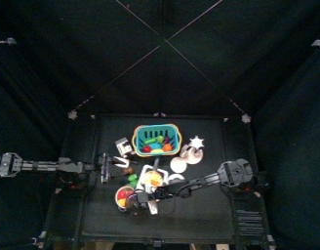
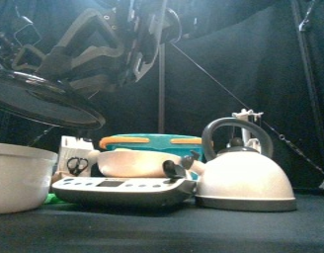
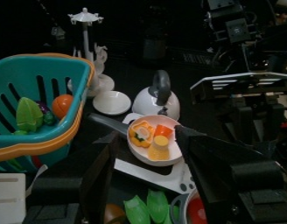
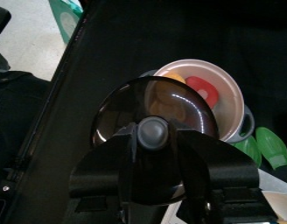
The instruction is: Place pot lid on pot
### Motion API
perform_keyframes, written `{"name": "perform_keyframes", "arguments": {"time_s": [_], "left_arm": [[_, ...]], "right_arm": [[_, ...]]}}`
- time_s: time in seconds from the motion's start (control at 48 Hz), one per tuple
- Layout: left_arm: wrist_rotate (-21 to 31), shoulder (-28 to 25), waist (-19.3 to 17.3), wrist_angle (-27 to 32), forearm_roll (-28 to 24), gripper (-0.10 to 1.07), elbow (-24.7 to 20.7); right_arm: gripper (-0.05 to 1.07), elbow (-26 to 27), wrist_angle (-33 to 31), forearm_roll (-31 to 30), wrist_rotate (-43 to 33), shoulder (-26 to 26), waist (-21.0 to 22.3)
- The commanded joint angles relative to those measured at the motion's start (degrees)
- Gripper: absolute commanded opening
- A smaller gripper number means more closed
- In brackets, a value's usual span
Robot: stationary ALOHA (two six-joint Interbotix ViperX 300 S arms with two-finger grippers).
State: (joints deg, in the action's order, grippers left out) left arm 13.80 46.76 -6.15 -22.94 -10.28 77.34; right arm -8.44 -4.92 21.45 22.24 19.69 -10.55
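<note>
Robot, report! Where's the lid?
Right gripper shut on pot lid, held above table. Pot uncovered, food inside. Left gripper in view.

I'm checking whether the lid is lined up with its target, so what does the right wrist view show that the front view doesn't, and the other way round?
The right wrist view shows the right gripper gripping the lid's knob, with a white bowl holding red and yellow items just beyond the lid.

The front view shows the white kettle, the toy cooktop and the teal basket.

Both show the dark pot lid held in the air.
</note>
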Motion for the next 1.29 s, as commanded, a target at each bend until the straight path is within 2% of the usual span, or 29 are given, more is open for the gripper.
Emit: {"name": "perform_keyframes", "arguments": {"time_s": [0.0, 0.333, 0.583, 0.854, 1.271], "left_arm": [[-0.2, -0.1, 0.1, -0.2, 0.1, 0.9, -0.6], [-0.4, -0.1, 0.0, 0.0, -0.1, 0.9, -0.5], [-0.5, -0.1, -0.9, 0.1, -0.2, 0.9, -0.1], [-0.4, -0.1, -1.0, 0.1, -0.1, 0.9, -0.1], [-0.4, -0.1, -1.0, 0.1, 0.0, 0.9, 0.0]], "right_arm": [[0.58, 1.1, 0.2, 0.1, 0.0, -1.6, 0.4], [0.58, 2.8, 0.4, -0.7, 0.1, -1.0, 1.6], [0.58, 7.9, -0.2, -0.9, 0.1, 3.0, 3.4], [0.57, 14.1, -4.8, -1.3, 0.1, 6.9, 4.4], [0.57, 17.2, -7.1, -3.8, 0.0, 9.5, 5.0]]}}
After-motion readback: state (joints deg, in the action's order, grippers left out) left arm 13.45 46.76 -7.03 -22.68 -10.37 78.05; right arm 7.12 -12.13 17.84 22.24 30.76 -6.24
